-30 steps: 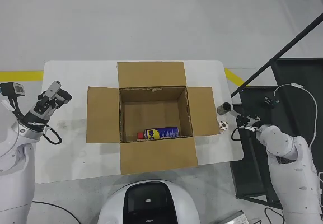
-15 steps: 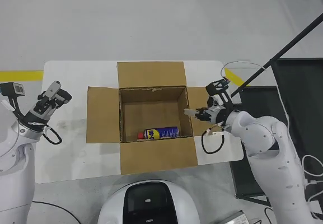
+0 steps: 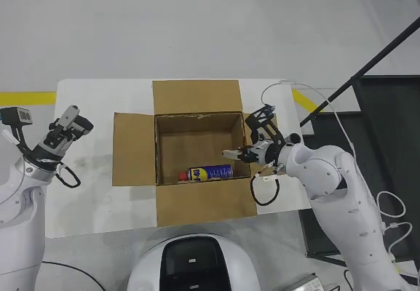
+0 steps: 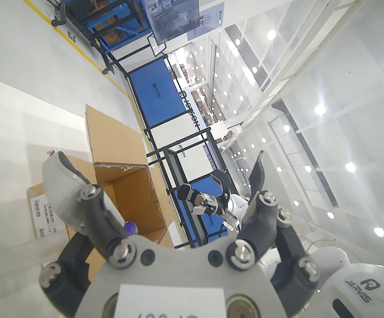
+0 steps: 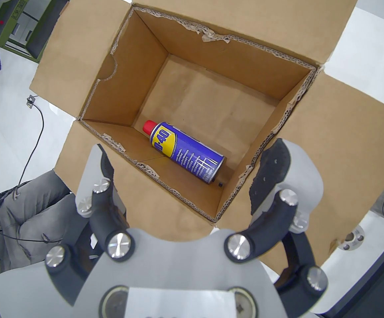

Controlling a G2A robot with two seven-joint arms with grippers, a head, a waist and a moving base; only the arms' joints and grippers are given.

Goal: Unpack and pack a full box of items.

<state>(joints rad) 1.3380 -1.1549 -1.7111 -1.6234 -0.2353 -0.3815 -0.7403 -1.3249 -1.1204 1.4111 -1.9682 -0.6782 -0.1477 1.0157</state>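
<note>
Box: an open brown cardboard box (image 3: 199,96) is sitting on the white table (image 3: 93,196), flaps spread flat.
Can: a blue-and-yellow cylindrical spray can (image 3: 210,173) with a red cap is lying sideways on the box floor, against the near wall.
Right gripper (image 3: 233,154): it is hovering over the box's right rim, fingers spread, empty.
Left gripper (image 3: 75,120): it is hanging over the table's left edge, fingers spread, empty.

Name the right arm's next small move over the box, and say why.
Probably lower the right tool into the box, toward the spray can. The tool is open and hangs above the box's rim, near the can's end. The can lies on its side on the box floor against a wall, with nothing gripping it, so a short descent would likely bring the fingers level with it.
</note>
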